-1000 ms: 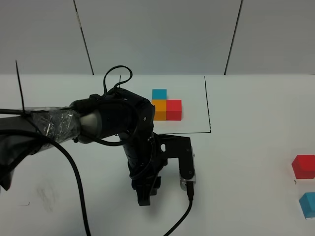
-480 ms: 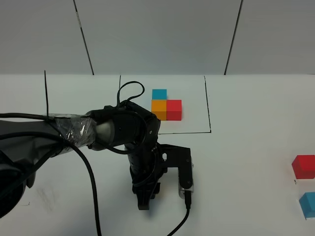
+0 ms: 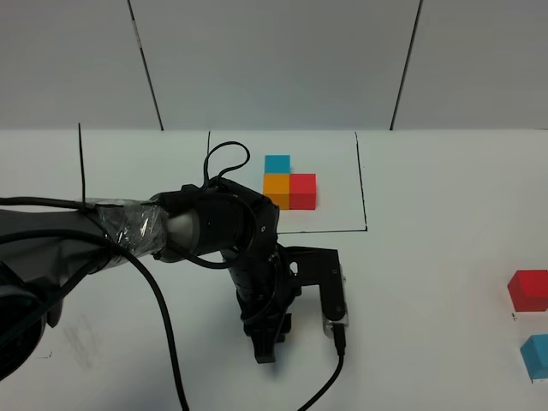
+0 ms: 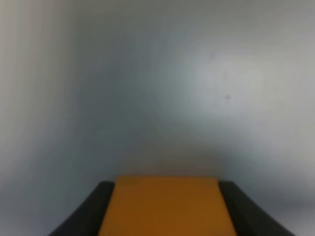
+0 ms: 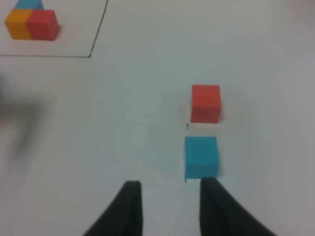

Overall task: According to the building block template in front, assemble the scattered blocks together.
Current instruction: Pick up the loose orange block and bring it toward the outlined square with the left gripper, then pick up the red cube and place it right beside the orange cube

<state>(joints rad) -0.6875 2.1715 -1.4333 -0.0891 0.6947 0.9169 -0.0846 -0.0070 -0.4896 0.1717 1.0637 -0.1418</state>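
The template trio of orange, red and blue cubes stands inside the thin black frame line at the back centre; it also shows in the right wrist view. My left gripper points down at the table in front of the frame. In the left wrist view the gripper is shut on the loose orange cube, which the arm hides in the high view. The loose red cube and light blue cube lie at the far right. My right gripper is open and empty, just short of the blue cube, with the red cube beyond it.
The left arm's black cables trail over the white table on the left. Black tape lines mark the table at the back centre.
The left arm has shifted a little to the right and toward the front edge, still low over the table. The red and blue cubes and the template have not moved.
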